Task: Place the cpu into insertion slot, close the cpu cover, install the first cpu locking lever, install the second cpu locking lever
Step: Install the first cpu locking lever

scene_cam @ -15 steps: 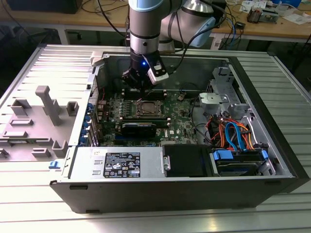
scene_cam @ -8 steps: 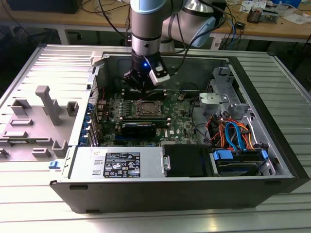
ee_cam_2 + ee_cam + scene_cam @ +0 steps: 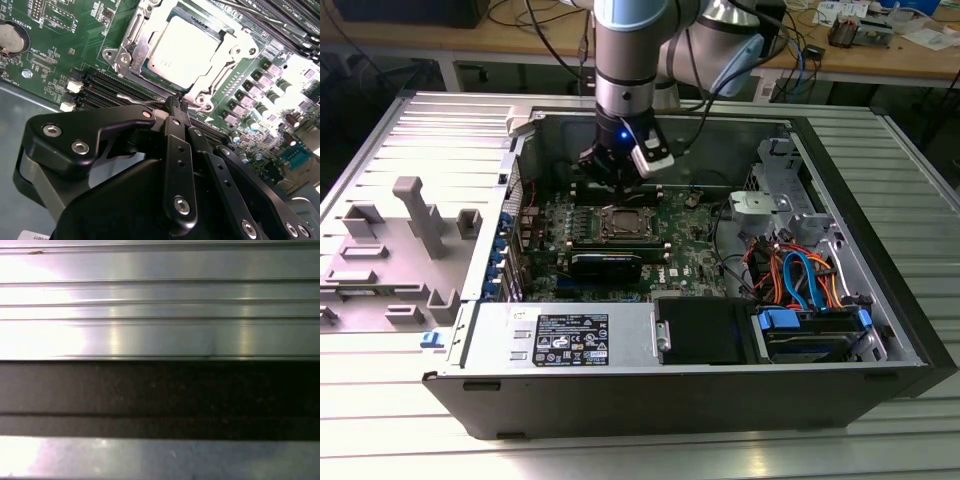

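We find the jaws of the black gripper (image 3: 176,102) drawn narrow, tips together, partway along the thin silver wire locking lever (image 3: 137,100). A slim pinch suits a wire this fine. Whether the wire is actually clamped between the tips, we cannot tell. The lever runs alongside the black memory slots (image 3: 102,85), near a corner of the socket.

Just beyond the tips, the small flat grey square cpu (image 3: 182,47) lies level inside the silver-rimmed square insertion slot (image 3: 623,222). The thin square silver metal cpu cover (image 3: 141,50) lies down around it. Its cut-out leaves the chip's top exposed while the frame bears on the edges. We judge seating and cover closure complete, with lever work in hand.

The slot sits on the green motherboard (image 3: 65,45), which is mounted in the open dark computer case (image 3: 670,395). The case lies on its side on the ribbed aluminium bench (image 3: 920,160). This turns the board upward, so the arm (image 3: 625,60) reaches it from straight above, as the exterior view shows. A grey moulded fixture (image 3: 420,215) stands on the bench at the exterior view's left, beside the case.
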